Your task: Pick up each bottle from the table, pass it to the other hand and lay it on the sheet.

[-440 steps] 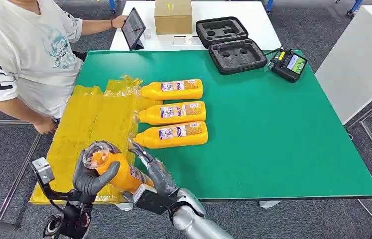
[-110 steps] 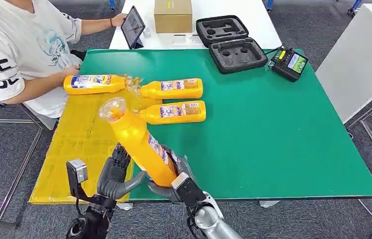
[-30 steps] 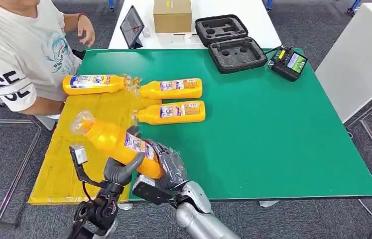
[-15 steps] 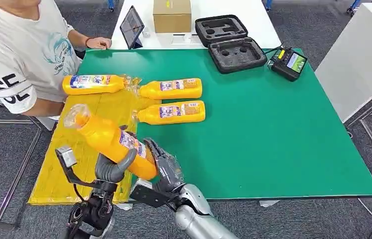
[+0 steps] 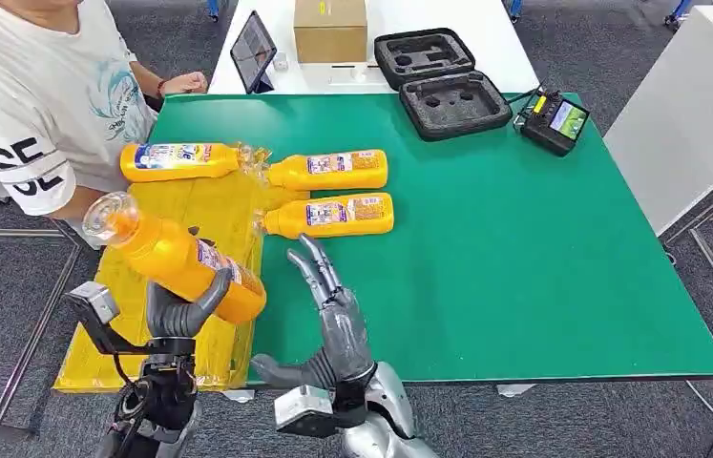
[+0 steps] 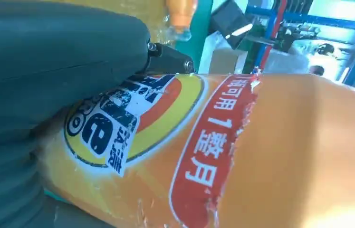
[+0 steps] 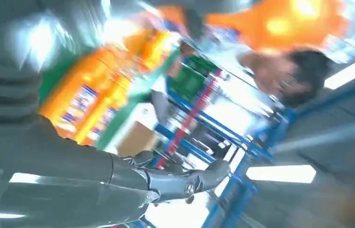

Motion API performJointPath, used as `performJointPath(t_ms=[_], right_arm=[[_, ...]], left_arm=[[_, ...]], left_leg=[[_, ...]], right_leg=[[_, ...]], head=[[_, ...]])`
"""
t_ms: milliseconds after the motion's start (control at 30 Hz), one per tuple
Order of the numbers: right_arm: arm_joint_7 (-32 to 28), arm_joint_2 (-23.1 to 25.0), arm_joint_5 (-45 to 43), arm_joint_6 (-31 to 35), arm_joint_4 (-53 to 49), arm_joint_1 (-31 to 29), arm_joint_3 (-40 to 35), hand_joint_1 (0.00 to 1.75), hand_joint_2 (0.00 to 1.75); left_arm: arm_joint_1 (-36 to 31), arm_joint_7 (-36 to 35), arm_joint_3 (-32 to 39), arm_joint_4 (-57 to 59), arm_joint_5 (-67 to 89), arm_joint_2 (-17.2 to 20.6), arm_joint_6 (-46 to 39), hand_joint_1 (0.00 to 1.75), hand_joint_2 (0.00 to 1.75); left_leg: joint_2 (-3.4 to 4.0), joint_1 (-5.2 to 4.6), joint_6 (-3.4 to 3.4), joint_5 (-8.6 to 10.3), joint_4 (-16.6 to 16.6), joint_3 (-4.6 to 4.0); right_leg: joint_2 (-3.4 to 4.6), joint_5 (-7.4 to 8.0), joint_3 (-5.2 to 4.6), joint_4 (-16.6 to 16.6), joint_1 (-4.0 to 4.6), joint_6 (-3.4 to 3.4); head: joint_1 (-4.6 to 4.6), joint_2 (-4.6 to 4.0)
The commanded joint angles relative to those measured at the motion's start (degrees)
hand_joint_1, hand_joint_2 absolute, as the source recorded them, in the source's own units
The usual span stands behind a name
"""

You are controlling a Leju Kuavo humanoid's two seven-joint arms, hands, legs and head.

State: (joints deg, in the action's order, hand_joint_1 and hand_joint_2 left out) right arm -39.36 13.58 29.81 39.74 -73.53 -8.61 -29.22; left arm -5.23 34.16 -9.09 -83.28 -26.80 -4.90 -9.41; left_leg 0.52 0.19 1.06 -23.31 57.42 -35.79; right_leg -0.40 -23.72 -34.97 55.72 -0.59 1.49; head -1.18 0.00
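The left hand (image 5: 178,310) grips the orange plastic bottle (image 5: 173,258) above the yellow crinkled sheet (image 5: 157,286), neck slanting away from the table; the right hand (image 5: 331,315), fingers spread, holds nothing.

Orange bottle (image 5: 176,260) with clear cap and white-and-blue label, in dark grey left robot hand (image 5: 180,310); up close, label (image 6: 132,118) yellow-ringed with orange centre, dark blue lettering, red band with white characters. Grey, silvery right robot hand (image 5: 328,320). Deep green counter (image 5: 543,248). Glossy yellow sheet (image 5: 166,215), crinkled. Three more orange bottles (image 5: 328,170), labels white, blue and red. White T-shirt (image 5: 32,95) with teal drawing and black letters on sleeve. Black foam case (image 5: 443,81). Brown cardboard box (image 5: 331,29). Black controller (image 5: 553,122) with yellow switch and green screen. Grey speckled floor (image 5: 9,277).
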Motion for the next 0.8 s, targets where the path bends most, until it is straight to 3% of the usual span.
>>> performJointPath(t_ms=[33,233,333,367,400,433,467,500,667,700,800], right_arm=[[-0.64,-1.79,-1.65,0.26,-18.90,2.04,0.10,0.00,0.00],[-0.64,-1.79,-1.65,0.26,-18.90,2.04,0.10,0.00,0.00],[-0.64,-1.39,-1.89,0.26,-19.70,1.12,-0.40,0.00,0.00],[-0.64,-1.81,-2.68,0.26,-17.37,0.30,-1.67,0.00,0.00],[-0.64,-2.88,-3.81,0.26,-12.11,-1.21,-3.71,0.00,1.75],[0.24,-3.53,-2.70,-0.29,-9.51,-2.76,-5.10,0.00,1.75],[1.21,-3.40,-3.63,-2.10,-7.78,-3.74,-5.99,0.00,1.75],[2.14,-3.38,-3.53,-4.46,-5.96,-4.73,-7.00,0.00,1.75],[2.05,-2.84,-3.61,-4.59,-4.61,-5.09,-7.15,0.00,1.75],[1.96,-2.89,-3.26,-5.36,-3.95,-5.57,-7.79,0.00,1.75],[2.14,-2.49,-2.93,-6.29,-2.20,-6.49,-8.63,0.00,1.75]], left_arm=[[-5.66,5.84,3.23,2.72,16.21,2.58,-14.37,1.75,1.75],[-5.66,5.84,3.23,2.72,16.21,2.58,-14.37,1.75,1.75],[-8.51,5.26,1.44,7.42,32.66,6.18,-24.52,1.75,1.75],[-10.75,2.38,0.68,10.58,37.94,7.59,-24.28,1.71,1.75],[-14.08,-3.61,-2.02,17.00,50.73,10.86,-27.82,1.75,1.75],[-16.41,-5.99,-2.21,19.40,59.31,10.97,-25.32,1.43,1.75],[-19.01,-8.03,-1.33,23.25,62.41,10.70,-23.94,1.68,1.75],[-21.34,-11.98,-4.16,27.32,72.26,12.46,-22.79,1.62,1.75],[-21.83,-11.54,-3.84,28.76,72.71,12.08,-22.89,1.66,1.75],[-22.58,-14.85,-5.18,31.13,77.69,12.59,-21.27,1.75,1.75],[-24.13,-15.53,-6.51,34.32,80.80,12.87,-19.87,1.75,1.75]], left_leg=[[-0.12,0.02,-0.03,0.02,0.06,-0.08],[-0.11,0.01,-0.01,0.03,-0.02,0.09],[-0.11,0.05,-0.03,-0.06,-0.02,0.29],[-0.12,0.04,-0.04,-0.05,0.01,0.26],[-0.12,0.03,-0.03,0.04,-0.05,0.18],[-0.19,0.04,-0.06,0.00,-0.06,0.32],[-0.21,0.05,-0.07,0.08,-0.15,0.37],[-0.16,0.04,-0.05,0.08,-0.11,0.29],[0.06,0.08,-0.10,0.07,-0.08,0.30],[0.05,0.08,-0.09,0.10,-0.07,0.20],[0.02,0.07,-0.06,0.12,-0.08,0.24]], right_leg=[[-0.08,-0.02,-0.05,0.06,0.01,-0.03],[-0.07,0.00,0.13,-0.02,0.01,-0.01],[-0.04,-0.08,0.33,-0.04,0.04,-0.03],[-0.06,-0.09,0.29,0.01,0.03,-0.04],[-0.08,-0.01,0.20,-0.03,0.02,-0.04],[-0.12,-0.07,0.36,-0.03,0.03,-0.07],[-0.15,0.00,0.40,-0.12,0.04,-0.07],[-0.12,0.01,0.32,-0.09,0.03,-0.05],[0.13,0.08,0.28,-0.06,0.06,-0.10],[0.04,0.15,0.19,-0.05,0.07,-0.19],[-0.02,0.11,0.23,-0.04,0.06,-0.18]], head=[[0.02,0.00],[0.02,0.00],[0.02,0.00],[0.02,0.00],[0.02,0.00],[0.04,0.00],[0.02,0.00],[0.02,0.00],[0.00,0.00],[0.02,0.00],[0.02,0.00]])
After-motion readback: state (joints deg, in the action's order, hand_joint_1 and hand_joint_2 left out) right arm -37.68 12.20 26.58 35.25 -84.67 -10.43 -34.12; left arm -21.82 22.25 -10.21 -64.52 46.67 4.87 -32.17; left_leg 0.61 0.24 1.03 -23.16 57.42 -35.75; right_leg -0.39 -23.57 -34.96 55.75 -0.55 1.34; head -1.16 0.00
